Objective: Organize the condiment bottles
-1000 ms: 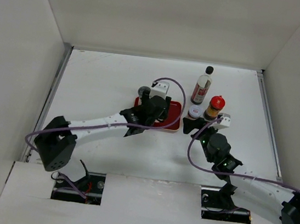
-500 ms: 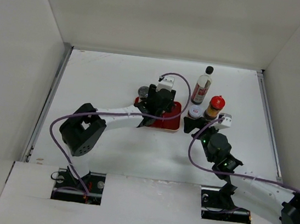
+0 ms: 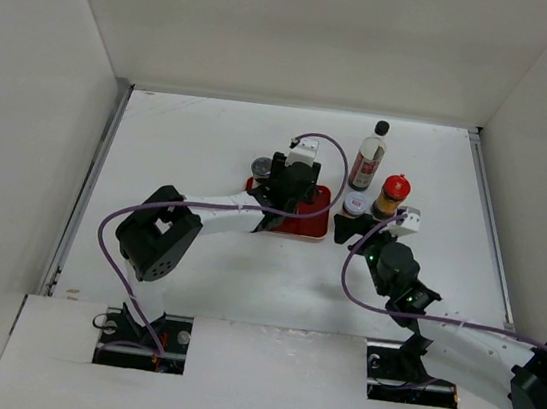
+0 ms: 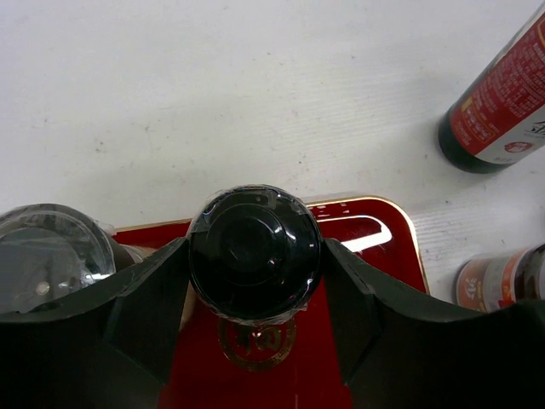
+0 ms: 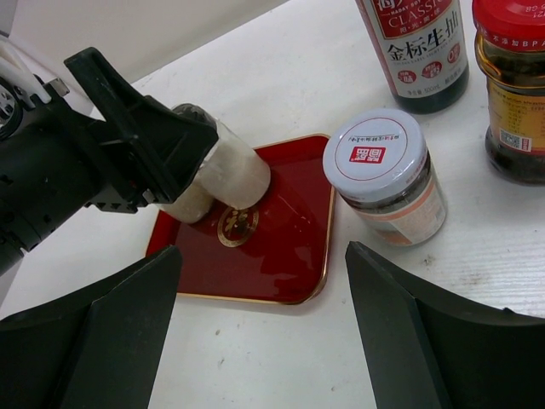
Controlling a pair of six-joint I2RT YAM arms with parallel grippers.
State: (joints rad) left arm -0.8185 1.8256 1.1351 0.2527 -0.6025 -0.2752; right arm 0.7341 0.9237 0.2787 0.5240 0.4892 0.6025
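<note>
Left wrist view: left hand, arm bent, clamps black-lidded shaker over tray.

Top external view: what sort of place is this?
Probably a robot lab test cell: white table boxed in by white walls, two arms bolted at its near edge, sauce bottle and red tray as props.

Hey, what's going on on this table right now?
The left pincer grips a black-lidded white shaker over the flat red tray. The right pincer hangs open near a white-lidded jar just beside the tray. A tall dark sauce bottle and a red-capped jar stand farther back, off the tray.
</note>
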